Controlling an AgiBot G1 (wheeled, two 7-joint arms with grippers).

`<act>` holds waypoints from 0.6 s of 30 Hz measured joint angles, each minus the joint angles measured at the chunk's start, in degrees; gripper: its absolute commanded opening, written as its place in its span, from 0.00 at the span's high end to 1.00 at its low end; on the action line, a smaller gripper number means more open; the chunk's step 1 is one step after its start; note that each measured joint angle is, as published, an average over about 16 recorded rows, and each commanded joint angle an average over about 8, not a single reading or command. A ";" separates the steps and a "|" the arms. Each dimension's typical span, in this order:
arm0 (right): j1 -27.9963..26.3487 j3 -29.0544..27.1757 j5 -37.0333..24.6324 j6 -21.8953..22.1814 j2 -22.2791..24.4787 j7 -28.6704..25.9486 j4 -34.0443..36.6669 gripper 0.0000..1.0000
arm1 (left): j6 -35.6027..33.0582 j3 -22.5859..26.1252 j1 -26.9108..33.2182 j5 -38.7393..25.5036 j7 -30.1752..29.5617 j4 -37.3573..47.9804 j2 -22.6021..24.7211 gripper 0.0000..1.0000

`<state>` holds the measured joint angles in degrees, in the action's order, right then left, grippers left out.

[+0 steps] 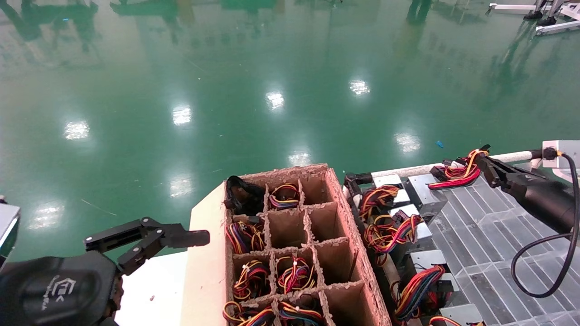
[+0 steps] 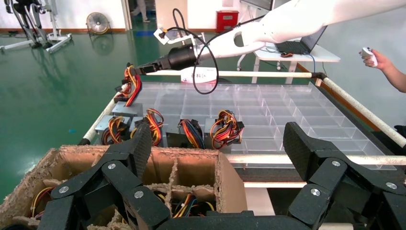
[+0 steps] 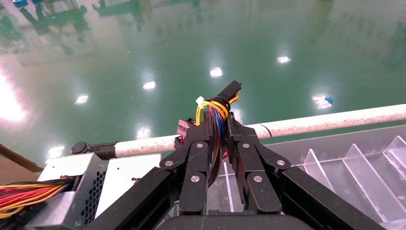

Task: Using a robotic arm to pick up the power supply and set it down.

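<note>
Nearest the robot, the left gripper (image 1: 181, 240) is hanging idle low at the left, just beside the cardboard box (image 1: 349, 226); its fingers (image 2: 139, 146) are standing spread wide apart with nothing between them. The box is sitting divided into cells, and several cells are holding coiled bundles of red, yellow and black wires (image 1: 250, 279) (the units under them are hidden).

To the right of the box, a clear plastic tray (image 1: 489, 235) with shallow partitions is lying inside a white rail (image 1: 408, 170); along its near-left edge a row of silver-grey power supplies (image 1: 423, 192) is resting, each trailing coloured wires.

Farther out, over the tray's far-left corner, the right gripper (image 1: 481, 162) is reaching in from the right on its glossy black wrist; a black cable (image 1: 562, 253) is looping below the wrist from a silver camera box (image 1: 562, 151); the fingers (image 3: 194, 163) are pressing together on a wire bundle (image 3: 216, 129) rather than on a metal case, and the red, yellow and orange strands are spilling out leftward past the fingertips, above the rail. Whether the box belonging to this bundle is lifted or resting cannot be told; a perforated silver case (image 3: 91, 182) is lying just beside the gripper.

Beyond the rail, the glossy green floor (image 1: 226, 90) is stretching away.
</note>
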<state>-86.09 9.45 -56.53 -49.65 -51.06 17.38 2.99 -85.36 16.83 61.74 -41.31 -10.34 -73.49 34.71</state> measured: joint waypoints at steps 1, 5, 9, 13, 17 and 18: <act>0.02 0.00 0.01 0.03 -0.01 0.00 -0.03 0.00 | 0.00 0.00 0.00 0.00 0.00 0.00 0.00 0.00; 0.12 -0.04 0.08 0.17 -0.07 0.01 -0.12 0.00 | 0.00 0.01 0.00 0.01 0.00 0.01 0.00 0.00; -0.03 0.06 -0.07 0.02 -0.32 -0.01 -0.16 0.00 | 0.00 0.01 0.00 0.01 0.01 0.01 0.00 0.00; -0.32 0.26 -0.36 -0.15 -0.77 0.02 -0.29 0.00 | 0.00 0.02 0.01 0.02 0.02 0.03 0.00 0.00; -0.56 0.51 -0.72 -0.32 -1.29 0.20 -0.62 0.00 | 0.00 0.03 0.01 0.02 0.02 0.04 0.00 0.00; -0.58 0.59 -0.79 -0.42 -1.40 0.21 -0.83 0.00 | 0.00 0.03 0.01 0.02 0.03 0.04 0.00 0.00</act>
<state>-86.67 10.04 -57.32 -50.07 -52.46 17.60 2.15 -85.36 16.86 61.76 -41.29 -10.31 -73.44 34.71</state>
